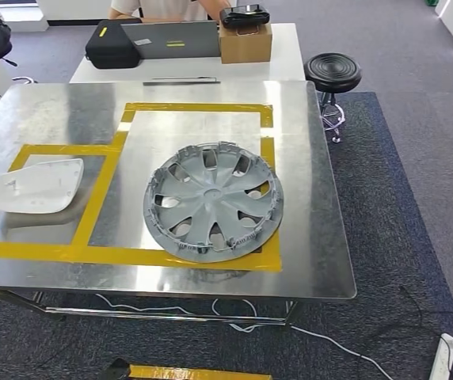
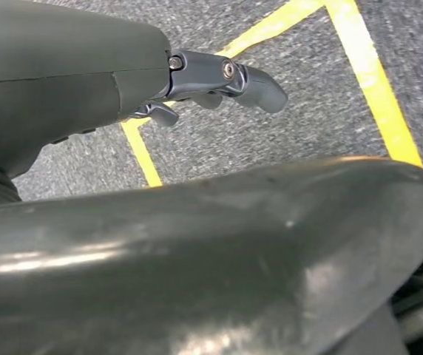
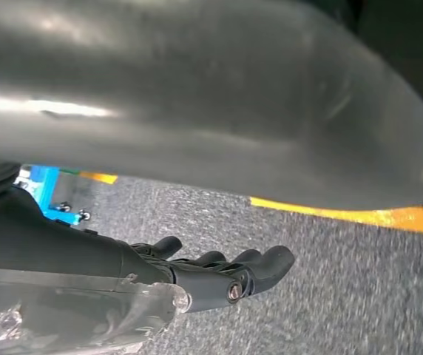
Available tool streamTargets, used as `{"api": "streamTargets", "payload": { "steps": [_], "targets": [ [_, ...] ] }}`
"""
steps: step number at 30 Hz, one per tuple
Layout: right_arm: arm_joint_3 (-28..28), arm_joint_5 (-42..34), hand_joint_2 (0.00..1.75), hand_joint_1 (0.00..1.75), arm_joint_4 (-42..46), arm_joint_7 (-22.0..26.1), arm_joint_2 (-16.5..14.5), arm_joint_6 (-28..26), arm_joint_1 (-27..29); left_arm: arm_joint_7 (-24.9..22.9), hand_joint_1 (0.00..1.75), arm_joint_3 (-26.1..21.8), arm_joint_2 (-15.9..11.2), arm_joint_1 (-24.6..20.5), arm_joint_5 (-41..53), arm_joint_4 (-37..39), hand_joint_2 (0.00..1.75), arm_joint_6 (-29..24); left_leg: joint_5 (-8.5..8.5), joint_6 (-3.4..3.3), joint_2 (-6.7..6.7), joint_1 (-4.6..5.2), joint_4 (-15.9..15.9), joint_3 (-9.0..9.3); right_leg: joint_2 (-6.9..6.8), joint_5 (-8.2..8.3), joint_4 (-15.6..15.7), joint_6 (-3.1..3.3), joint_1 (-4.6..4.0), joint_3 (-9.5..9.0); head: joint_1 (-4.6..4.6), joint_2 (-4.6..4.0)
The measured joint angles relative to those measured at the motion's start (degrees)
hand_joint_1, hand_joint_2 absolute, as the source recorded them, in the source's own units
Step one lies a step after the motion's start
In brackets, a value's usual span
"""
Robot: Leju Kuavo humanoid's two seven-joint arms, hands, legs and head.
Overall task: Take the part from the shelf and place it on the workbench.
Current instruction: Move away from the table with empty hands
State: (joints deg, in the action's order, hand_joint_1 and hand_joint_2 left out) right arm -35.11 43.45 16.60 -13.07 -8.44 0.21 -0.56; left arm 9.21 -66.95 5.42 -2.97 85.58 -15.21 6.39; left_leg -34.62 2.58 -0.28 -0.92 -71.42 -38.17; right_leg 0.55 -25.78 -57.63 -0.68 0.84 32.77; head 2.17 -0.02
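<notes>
1. A clear part (image 3: 69, 318), glassy and blurred, lies close against the underside of the right hand (image 3: 209, 277) in the right wrist view. Judging by the task, this may be the piece meant for the bench.
2. The right hand's fingers (image 3: 265, 262) reach out nearly straight over the grey carpet (image 3: 337, 296), with nothing between their tips. Whether the thumb or palm grips the clear part cannot be told.
3. The left hand (image 2: 203, 78) hangs above the carpet, fingers loosely apart and holding nothing.
4. Ahead stands the metal workbench (image 1: 308, 261), marked with yellow tape (image 1: 101, 186) into two frames. A grey wheel cover (image 1: 213, 202) lies flat in the larger frame. A white shell (image 1: 32, 186) lies in the smaller one, its edge over the tape.
5. If the clear part is in hand, the step calls for raising the right arm level over the bench. It should aim for bare metal away from both resting pieces, lower until the part touches, and then release.
6. The smooth plastic could slip if tilted.
</notes>
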Motion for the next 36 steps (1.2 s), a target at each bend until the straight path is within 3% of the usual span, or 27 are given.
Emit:
{"api": "streamTargets", "payload": {
  "steps": [1, 2, 4, 6, 7, 9, 10, 12, 14, 15, 16, 17, 19, 21, 22, 24, 26, 27, 29, 30, 31, 32, 33, 35, 36],
  "targets": [
    [-0.2, -0.3, 0.00, 0.00, 0.0, 0.5, -0.1, -0.3, 0.1, 0.3, 0.00, 0.0, 0.0, 0.0, -0.2, 0.0, 0.00, -0.2, -0.09, -0.07, 0.00, 0.00, -1.0, 0.09, -0.01, 0.30, 0.0, -0.01, -0.07, 0.40, 0.01, 0.01],
    [-0.5, -0.3, 0.00, 0.00, 0.0, 1.0, -0.2, -0.5, 0.1, 0.6, 0.00, 0.0, 0.0, 0.0, -0.4, 0.0, 0.00, -0.5, 0.93, -0.18, 0.00, 0.00, 0.5, 1.39, 0.01, 0.60, 0.0, -0.08, -0.10, 0.77, 0.01, 0.01],
    [-0.9, 0.7, 0.00, 0.00, 0.1, 1.7, -0.5, -0.6, 0.1, 1.0, 0.00, 0.0, 0.0, -0.1, -0.5, 0.0, 0.00, -0.7, 3.94, -0.40, -0.01, -0.01, 8.2, 6.61, 0.09, 1.17, -0.1, -0.45, -0.16, 1.29, 0.03, 0.00],
    [-1.1, 1.9, 0.00, 0.00, 0.3, 2.4, -0.6, -0.8, 0.1, 1.1, 0.00, 0.0, 0.1, -0.4, -0.4, 0.0, 0.00, -0.7, 5.46, -0.62, -0.13, 0.07, 14.8, 10.75, 0.15, 1.74, -0.2, -1.11, -0.35, 1.66, 0.11, 0.00],
    [-1.2, 2.4, 0.00, 0.00, 0.3, 2.7, -0.6, -0.8, 0.1, 1.0, 0.00, 0.0, 0.1, -0.5, -0.3, 0.0, 0.00, -0.7, 5.54, -0.76, -0.19, 0.16, 16.2, 11.42, 0.15, 2.07, -0.2, -1.52, -0.42, 1.79, 0.15, 0.01],
    [-1.7, 3.6, 0.00, 0.00, 0.5, 3.0, -0.6, -0.8, 0.1, 0.8, 0.00, 0.0, 0.2, -0.5, -0.2, 0.0, 0.00, -0.7, 5.94, -1.42, -0.16, 0.28, 16.3, 10.83, 0.13, 2.65, -0.1, -2.30, -0.31, 1.98, 0.14, 0.01],
    [-2.0, 4.2, 0.00, 0.00, 0.5, 3.1, -0.6, -0.7, 0.2, 0.7, 0.00, 0.0, 0.3, -0.4, -0.1, 0.0, 0.00, -0.7, 6.29, -1.92, -0.05, 0.29, 16.3, 10.48, 0.08, 2.19, -0.4, -2.60, -0.21, 2.26, 0.10, 0.01],
    [-2.5, 4.9, 0.00, 0.00, 0.6, 3.2, -0.6, -0.5, 0.3, 0.7, 0.00, 0.0, 0.3, -0.4, -0.1, 0.0, 0.00, -0.7, 7.22, -2.92, 0.18, 0.24, 16.4, 9.56, -0.05, -1.50, -4.0, -3.07, -0.10, 3.68, -0.07, 0.00],
    [-2.9, 5.1, 0.00, 0.00, 0.8, 3.3, -0.6, -0.4, 0.3, 0.7, 0.00, 0.0, 0.3, -0.4, -0.1, 0.0, 0.00, -0.8, 8.24, -3.37, 0.28, 0.45, 16.3, 8.30, -0.12, -6.90, -11.6, -3.37, -0.13, 5.95, -0.20, -0.01],
    [-3.0, 5.1, 0.00, 0.00, 0.8, 3.3, -0.6, -0.4, 0.3, 0.7, 0.00, 0.0, 0.3, -0.4, -0.1, 0.0, 0.00, -0.8, 8.77, -3.43, 0.31, 0.59, 16.3, 7.63, -0.12, -8.46, -15.0, -3.42, -0.15, 6.64, -0.21, 0.00],
    [-3.2, 5.2, 0.00, 0.00, 0.9, 3.3, -0.6, -0.4, 0.3, 0.7, 0.00, 0.0, 0.4, -0.3, -0.1, 0.0, 0.00, -0.8, 9.29, -3.44, 0.34, 0.71, 16.3, 6.97, -0.12, -8.68, -16.6, -3.38, -0.18, 6.44, -0.20, 0.00],
    [-3.4, 5.3, 0.00, 0.00, 0.9, 3.3, -0.6, -0.3, 0.3, 0.7, 0.00, 0.0, 0.4, -0.3, -0.1, 0.0, 0.00, -0.8, 9.76, -3.40, 0.36, 0.81, 16.3, 6.37, -0.12, -7.76, -16.1, -3.25, -0.23, 5.15, -0.20, 0.00],
    [-3.7, 5.5, 0.00, 0.00, 1.0, 3.2, -0.6, -0.3, 0.2, 0.7, 0.00, 0.0, 0.5, -0.4, -0.1, 0.0, 0.00, -0.8, 10.63, -3.18, 0.35, 0.91, 16.2, 5.39, -0.12, -4.84, -9.2, -2.76, -0.35, -0.26, -0.20, 0.00],
    [-4.0, 6.0, 0.00, 0.00, 1.2, 3.0, -0.6, -0.2, 0.0, 0.7, 0.00, 0.0, 0.6, -0.4, -0.1, 0.0, 0.00, -0.8, 11.47, -2.69, 0.34, 1.08, 16.0, 4.70, -0.09, -3.97, -0.9, -2.27, -0.58, -5.76, -0.13, 0.01],
    [-4.2, 6.4, 0.00, 0.00, 1.3, 2.9, -0.6, -0.2, -0.1, 0.5, 0.00, 0.0, 0.6, -0.4, -0.2, 0.0, 0.00, -0.7, 11.89, -2.38, 0.35, 1.11, 15.9, 4.49, -0.07, -4.13, 1.4, -2.07, -0.70, -7.03, -0.11, 0.01],
    [-4.6, 7.0, 0.00, 0.00, 1.4, 2.8, -0.7, -0.1, -0.2, 0.2, 0.00, 0.0, 0.6, -0.4, -0.4, 0.0, 0.00, -0.7, 12.71, -1.68, 0.35, 1.06, 16.0, 4.19, -0.07, -3.88, 2.1, -1.43, -0.83, -6.67, -0.08, 0.00],
    [-5.0, 7.3, 0.00, 0.00, 1.5, 2.7, -0.8, 0.0, -0.2, -0.1, 0.00, 0.0, 0.7, -0.3, -0.5, 0.0, 0.00, -0.6, 11.28, -0.92, 0.27, 0.95, 15.1, 3.42, -0.23, -2.89, 2.2, -0.37, -0.69, -5.61, 0.01, 0.01],
    [-5.2, 7.4, 0.00, 0.00, 1.6, 2.7, -0.8, 0.0, -0.2, -0.1, 0.00, -0.1, 0.7, -0.3, -0.5, 0.0, 0.00, -0.6, 8.97, -0.55, 0.24, 0.90, 13.1, 2.65, -0.31, -2.20, 2.3, 0.08, -0.57, -4.98, 0.18, 0.01],
    [-5.3, 7.5, 0.00, 0.00, 1.7, 2.7, -0.9, 0.0, -0.2, -0.1, 0.00, -0.1, 0.8, -0.3, -0.5, 0.0, 0.00, -0.6, 2.98, 0.05, 0.23, 0.80, 6.1, 0.53, -0.38, -0.83, 2.3, 0.44, -0.54, -3.47, 0.51, 0.00],
    [-5.4, 7.5, 0.00, 0.00, 1.7, 2.7, -0.9, 0.0, -0.1, -0.1, 0.00, -0.1, 0.8, -0.3, -0.5, 0.0, 0.00, -0.6, 1.12, 0.24, 0.23, 0.77, 2.4, -0.30, -0.39, -0.16, 2.2, 0.43, -0.54, -2.67, 0.54, -0.01],
    [-5.4, 7.5, 0.00, 0.00, 1.7, 2.7, -0.9, 0.0, -0.1, -0.1, 0.00, -0.1, 0.8, -0.3, -0.5, 0.0, 0.00, -0.6, 0.72, 0.35, 0.23, 0.76, -0.1, -0.49, -0.42, 0.46, 2.1, 0.35, -0.53, -1.80, 0.54, 0.00],
    [-5.4, 7.5, 0.00, 0.00, 1.7, 2.7, -0.9, 0.0, -0.1, -0.1, 0.00, -0.1, 0.8, -0.3, -0.6, 0.0, 0.00, -0.6, 1.68, 0.41, 0.23, 0.73, -0.6, 0.24, -0.42, 1.02, 1.9, 0.21, -0.50, -0.93, 0.54, 0.00],
    [-5.5, 7.5, 0.00, 0.00, 1.7, 2.7, -0.9, 0.0, -0.1, -0.1, 0.00, -0.1, 0.8, -0.4, -0.6, 0.0, 0.00, -0.6, 3.39, 0.45, 0.23, 0.68, 0.8, 1.95, -0.42, 1.52, 1.7, 0.01, -0.43, -0.10, 0.54, 0.00],
    [-5.5, 7.8, 0.00, 0.00, 1.8, 2.7, -0.9, 0.2, -0.1, -0.4, 0.00, -0.1, 0.8, -0.5, -1.1, 0.0, 0.00, -0.1, 5.85, 0.53, 0.22, 0.49, 8.5, 7.82, -0.37, 2.35, 1.1, -0.58, -0.38, 1.36, 0.62, 0.00],
    [-5.5, 8.2, 0.00, 0.00, 1.8, 2.7, -1.0, 0.3, -0.1, -0.5, 0.00, -0.2, 0.8, -0.7, -1.7, 0.0, 0.00, 0.4, 5.80, 0.26, 0.15, 0.47, 12.6, 10.52, -0.34, 2.73, 0.7, -0.91, -0.45, 1.92, 0.67, 0.01]
  ]
}}
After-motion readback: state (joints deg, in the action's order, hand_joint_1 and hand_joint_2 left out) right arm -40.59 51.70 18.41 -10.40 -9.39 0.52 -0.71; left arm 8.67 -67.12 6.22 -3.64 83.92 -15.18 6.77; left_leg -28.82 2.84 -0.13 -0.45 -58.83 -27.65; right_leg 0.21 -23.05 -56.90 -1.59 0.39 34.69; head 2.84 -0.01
